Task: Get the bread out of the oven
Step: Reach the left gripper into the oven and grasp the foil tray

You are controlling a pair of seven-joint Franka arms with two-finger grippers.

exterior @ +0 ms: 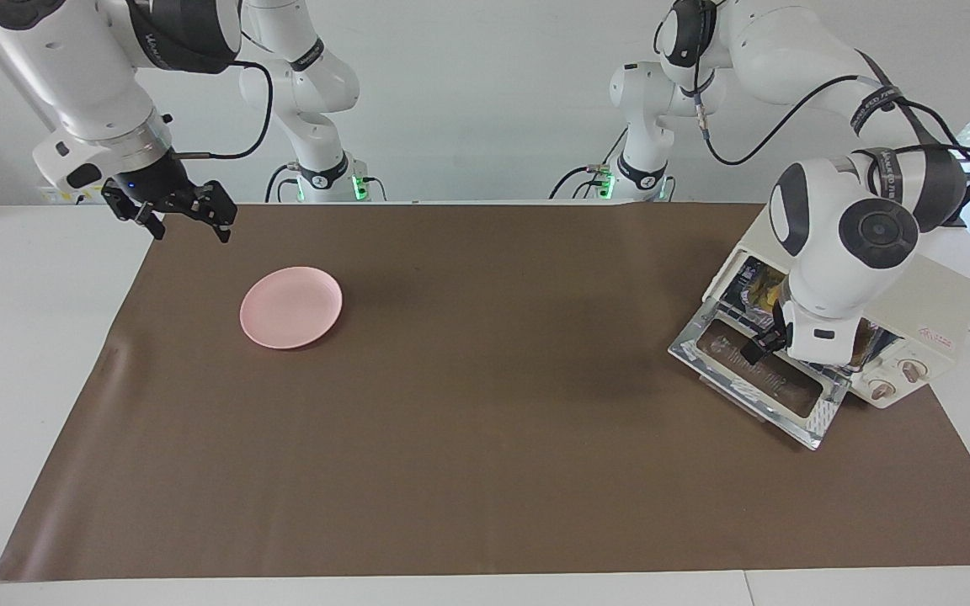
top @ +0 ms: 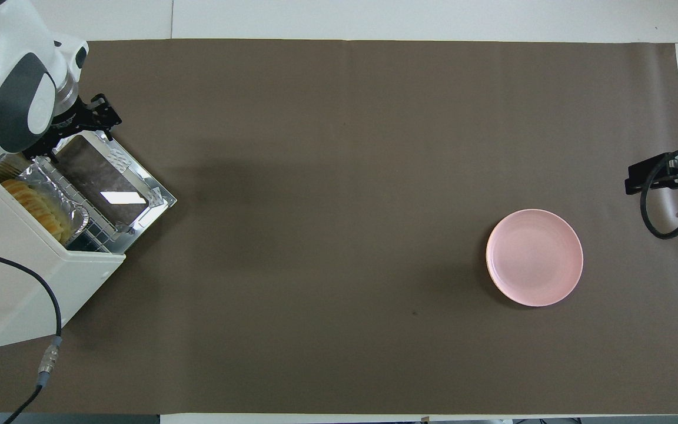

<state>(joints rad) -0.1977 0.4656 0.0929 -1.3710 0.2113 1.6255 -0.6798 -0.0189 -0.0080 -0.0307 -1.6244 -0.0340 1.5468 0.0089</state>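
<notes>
The cream-white oven (exterior: 944, 307) stands at the left arm's end of the table, also in the overhead view (top: 27, 277). Its glass door (exterior: 767, 383) (top: 109, 182) is dropped open and lies flat. The golden ridged bread (top: 36, 207) lies in a crinkled foil tray (top: 56, 187) on the rack inside the oven mouth. My left gripper (exterior: 759, 345) (top: 74, 129) hangs low over the open door's hinge side, just in front of the oven mouth. My right gripper (exterior: 188, 225) (top: 633, 178) is open and empty, raised over the cloth's edge beside the pink plate.
A pink plate (exterior: 291, 307) (top: 534, 257) sits on the brown cloth (exterior: 485, 421) toward the right arm's end. The oven's power cable (top: 50, 330) runs from behind the oven toward the table's end. The left arm's body hides part of the oven mouth in the facing view.
</notes>
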